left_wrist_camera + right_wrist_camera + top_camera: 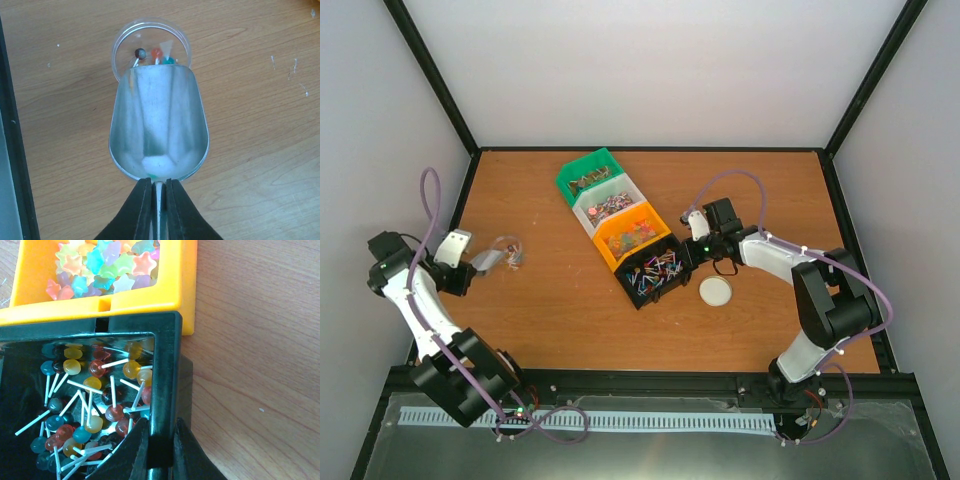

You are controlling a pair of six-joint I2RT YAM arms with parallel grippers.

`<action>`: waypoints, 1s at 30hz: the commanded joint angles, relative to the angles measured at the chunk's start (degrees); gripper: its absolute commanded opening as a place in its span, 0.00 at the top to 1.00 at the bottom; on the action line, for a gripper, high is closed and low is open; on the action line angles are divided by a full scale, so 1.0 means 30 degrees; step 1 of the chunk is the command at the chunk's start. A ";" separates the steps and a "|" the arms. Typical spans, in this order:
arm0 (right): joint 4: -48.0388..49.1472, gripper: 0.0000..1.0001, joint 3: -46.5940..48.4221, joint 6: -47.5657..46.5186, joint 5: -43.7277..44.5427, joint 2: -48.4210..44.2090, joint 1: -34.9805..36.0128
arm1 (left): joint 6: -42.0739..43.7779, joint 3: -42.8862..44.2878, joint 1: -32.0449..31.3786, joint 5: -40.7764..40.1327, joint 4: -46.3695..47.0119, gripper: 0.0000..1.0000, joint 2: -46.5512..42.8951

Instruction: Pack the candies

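My left gripper (159, 192) is shut on the thin handle of a metal scoop (157, 125). The scoop's mouth tilts over a clear round container (150, 50) that holds a few lollipop candies (156, 54). In the top view this container (508, 250) stands at the table's left by the scoop (485, 262). My right gripper (162, 440) is shut on the right wall of the black bin (167, 365), which is full of stick candies (90, 400). Star-shaped candies (105, 265) fill the orange bin (150, 297) behind it.
Several bins stand in a diagonal row: green (582, 168), white (588, 212), orange (608, 250) and black (642, 295). A white round lid (716, 291) lies on the wood just right of the black bin. Black frame rails border the table.
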 commanded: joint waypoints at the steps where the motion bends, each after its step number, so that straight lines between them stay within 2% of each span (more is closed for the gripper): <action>1: 0.0696 0.97 -0.0469 -0.0439 -0.0510 -0.0430 0.0008 | 0.0448 0.0841 -0.0330 -0.0196 -0.0226 0.99 0.0020; 6: 0.0754 0.96 -0.0697 -0.0404 -0.0534 -0.0532 0.0014 | 0.0218 0.1008 -0.1126 -0.0712 -0.0167 0.99 0.0022; 10: 0.0684 0.91 -0.0725 -0.0392 -0.0594 -0.0533 0.0003 | 0.0009 0.1286 -0.1783 -0.1253 -0.0091 0.99 0.0260; 30: 0.0369 0.38 -0.0435 -0.0606 -0.1053 -0.0708 0.0014 | 0.1849 0.3460 -0.2554 -0.2041 -0.1904 0.99 0.1485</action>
